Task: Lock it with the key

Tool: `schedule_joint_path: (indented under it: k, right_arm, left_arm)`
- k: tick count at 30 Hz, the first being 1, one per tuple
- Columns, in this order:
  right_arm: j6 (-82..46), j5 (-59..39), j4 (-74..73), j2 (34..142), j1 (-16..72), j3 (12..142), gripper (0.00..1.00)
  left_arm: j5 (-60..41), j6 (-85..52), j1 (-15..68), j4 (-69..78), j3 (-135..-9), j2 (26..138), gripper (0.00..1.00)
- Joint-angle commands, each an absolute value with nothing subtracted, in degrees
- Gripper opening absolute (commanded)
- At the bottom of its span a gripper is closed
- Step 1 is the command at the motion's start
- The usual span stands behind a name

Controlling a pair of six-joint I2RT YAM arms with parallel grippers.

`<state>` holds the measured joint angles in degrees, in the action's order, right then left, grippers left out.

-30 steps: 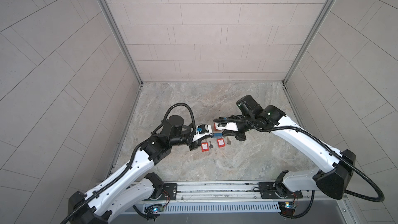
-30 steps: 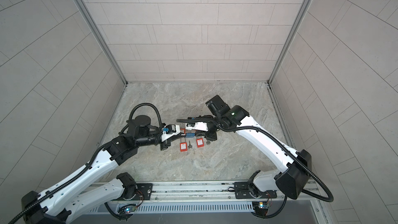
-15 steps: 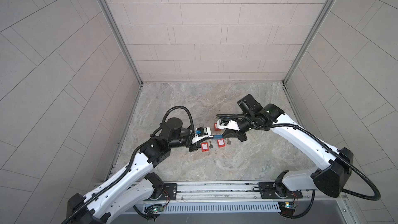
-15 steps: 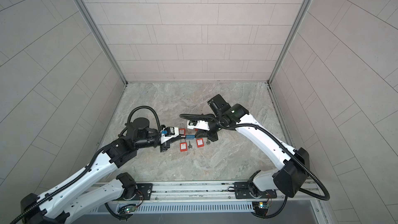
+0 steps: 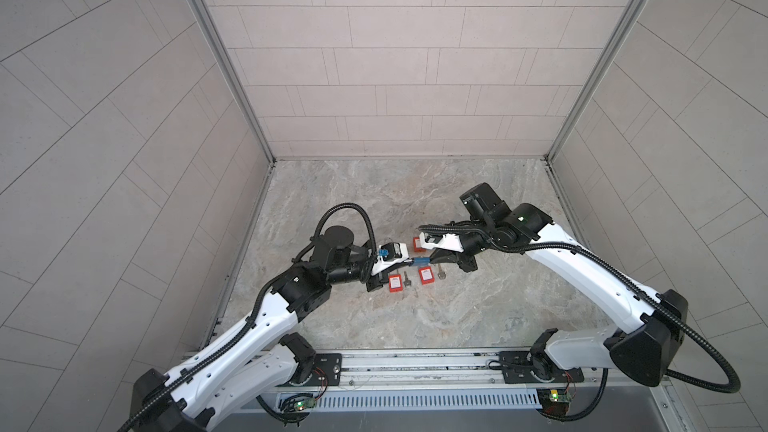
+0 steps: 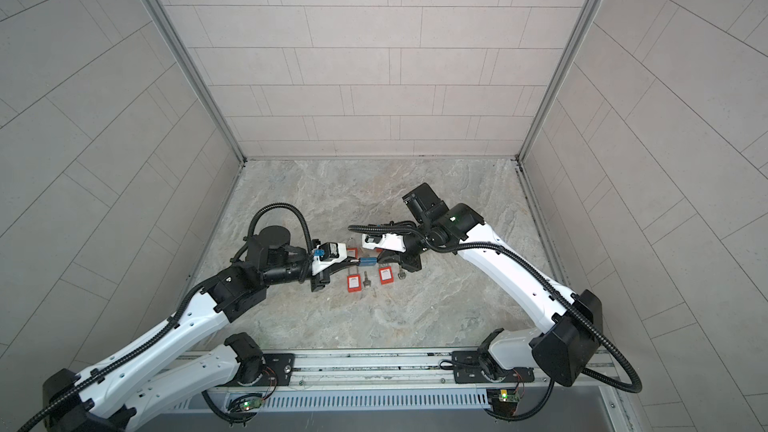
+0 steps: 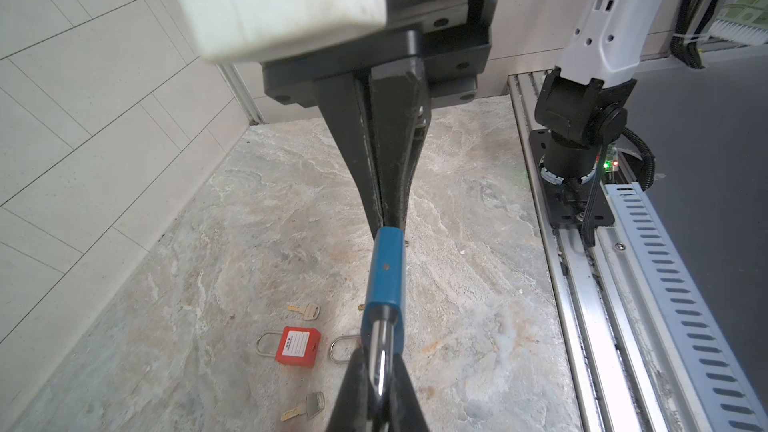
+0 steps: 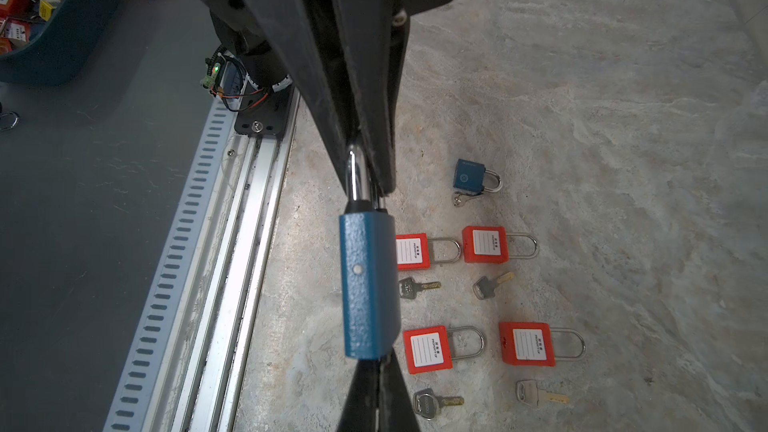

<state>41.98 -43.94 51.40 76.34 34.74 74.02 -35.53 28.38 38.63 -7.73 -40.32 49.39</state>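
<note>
A blue padlock (image 5: 420, 260) (image 6: 368, 260) hangs in the air between my two grippers, above the marble table. My left gripper (image 7: 380, 367) (image 5: 410, 262) is shut on its silver shackle (image 7: 381, 347). My right gripper (image 8: 376, 371) (image 5: 430, 259) is shut at the opposite, keyhole end of the lock body (image 8: 365, 288). The key is almost wholly hidden between those fingers. In the left wrist view the lock body (image 7: 386, 268) runs from my fingers up to the right gripper's fingertips (image 7: 388, 218).
Several red padlocks (image 8: 426, 351) (image 8: 527, 349) (image 8: 485, 244) (image 5: 395, 283) lie on the table (image 5: 457, 317) under the grippers, each with a loose key (image 8: 432, 403) (image 8: 540, 397) beside it. A second blue padlock (image 8: 469, 176) lies further off. The metal rail (image 5: 415, 361) borders the front edge.
Both grippers stay shut on the blue padlock held between them. The arms have shifted only slightly, and nothing on the table has moved.
</note>
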Motion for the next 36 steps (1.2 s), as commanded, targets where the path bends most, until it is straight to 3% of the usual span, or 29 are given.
schedule_joint_path:
  k: [1,10,16,20,23,25,36]
  right_arm:
    - [43.14,-38.74,63.76,75.32,31.69,72.80,0.00]
    - [44.82,-47.31,67.82,80.93,30.16,76.55,0.00]
    - [42.66,-43.04,62.50,79.49,30.81,76.13,0.01]
    - [41.85,-41.53,57.75,75.63,31.49,73.42,0.05]
    - [40.40,-38.19,53.91,72.80,32.09,70.71,0.25]
    - [40.43,-36.92,53.05,71.44,32.15,69.65,0.32]
    - [38.24,-37.35,51.86,71.58,35.25,69.96,0.35]
  left_arm:
    - [-34.58,31.83,37.40,-6.37,-40.43,45.92,0.00]
    - [-36.32,35.18,37.50,-5.06,-40.78,46.93,0.00]
    - [-38.37,32.07,37.37,-9.98,-42.87,49.82,0.00]
    - [-39.56,28.76,37.43,-9.31,-42.67,51.08,0.00]
    - [-39.85,27.41,37.44,-7.95,-42.12,51.27,0.00]
    - [-40.36,27.36,37.44,-8.50,-42.56,51.67,0.00]
    - [-41.76,27.18,37.44,-7.99,-42.76,52.11,0.00]
